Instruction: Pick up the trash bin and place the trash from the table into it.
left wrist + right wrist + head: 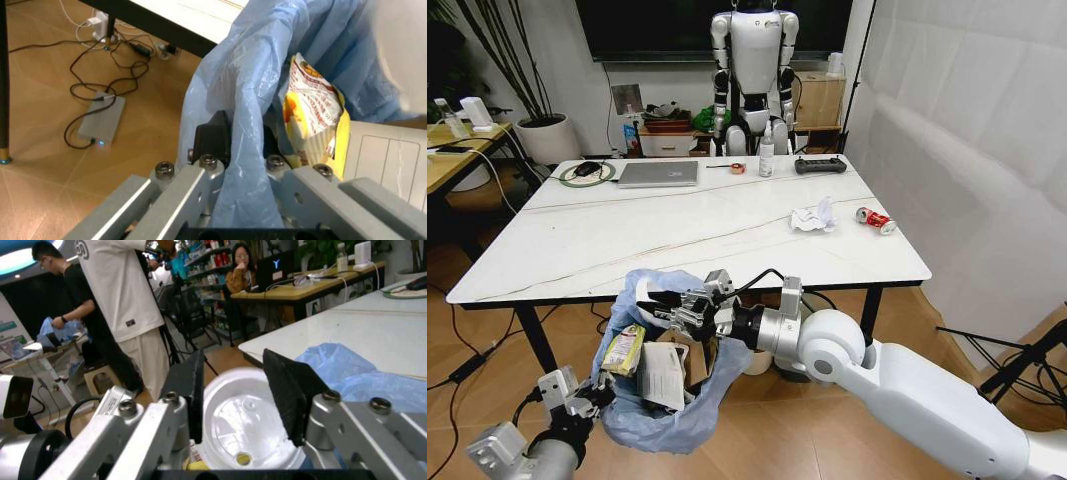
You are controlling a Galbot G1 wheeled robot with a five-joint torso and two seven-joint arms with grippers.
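The trash bin (667,420), lined with a light-blue bag, hangs below the table's front edge. My left gripper (587,402) is shut on its bag-covered rim (233,165). Inside it lie a yellow wrapper (310,125) and a white card. My right gripper (667,305) hovers over the bin's mouth, open, and a white paper plate shows beyond its fingers (287,390). On the white marble table (627,240), a crumpled tissue (814,216) and a crushed red can (875,220) lie at the right.
A laptop (659,174), a mouse on a round pad (587,171), a spray bottle (767,152) and a black controller (819,165) sit along the table's far edge. A humanoid robot (752,70) stands behind. Cables and a power brick (100,120) lie on the floor.
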